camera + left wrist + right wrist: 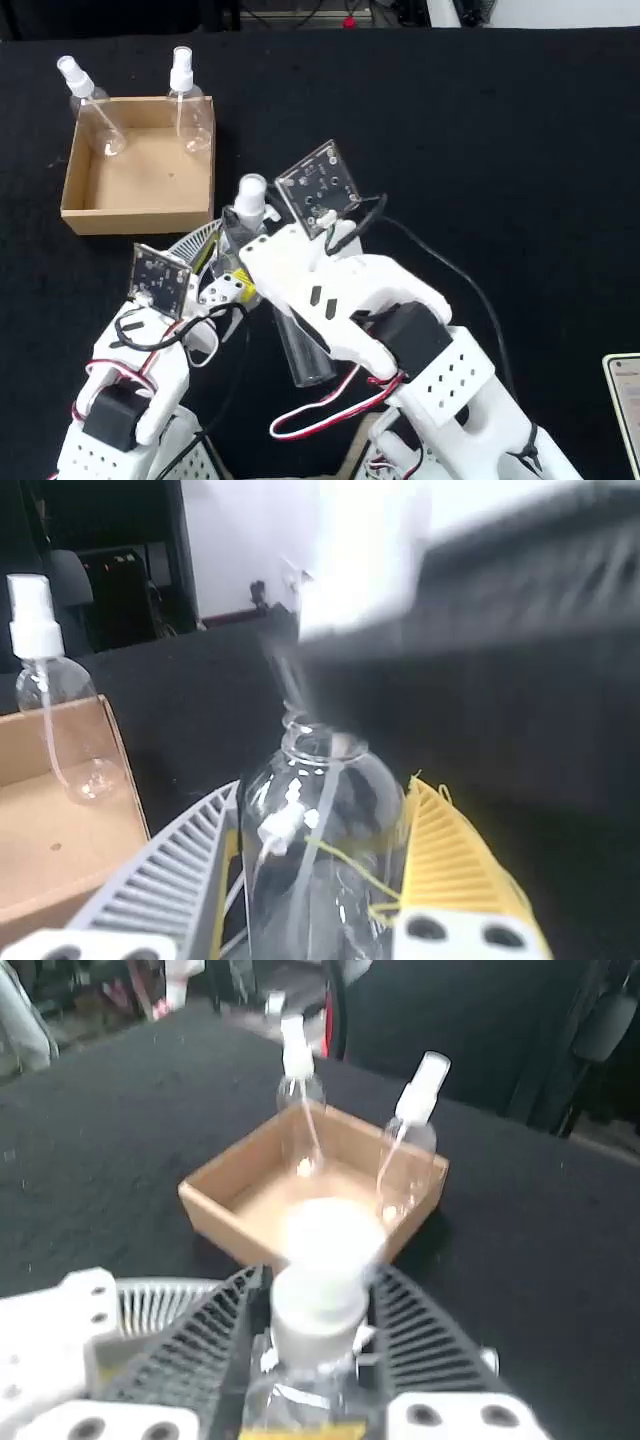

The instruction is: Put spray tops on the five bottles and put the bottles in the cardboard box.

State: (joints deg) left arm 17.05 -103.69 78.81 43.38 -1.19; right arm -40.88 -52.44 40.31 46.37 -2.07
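Note:
A clear bottle (310,840) stands upright, gripped by my left gripper (322,792), whose grey and yellow fingers are shut on its shoulders. Its neck is uncovered, with a thin tube hanging inside. Just above it, my right gripper (318,1278) is shut on a white spray top (322,1235), which sits over the bottle's neck. In the high view the spray top (250,192) and both grippers meet just right of the cardboard box (140,216). Two capped bottles (95,118) (190,110) stand in the box's far corners.
The lower part of the gripped bottle (305,352) shows under the right arm. A white flat object (626,398) sits at the table's right edge. The box (235,1215) lies close beyond the grippers, and open black cloth stretches to the right.

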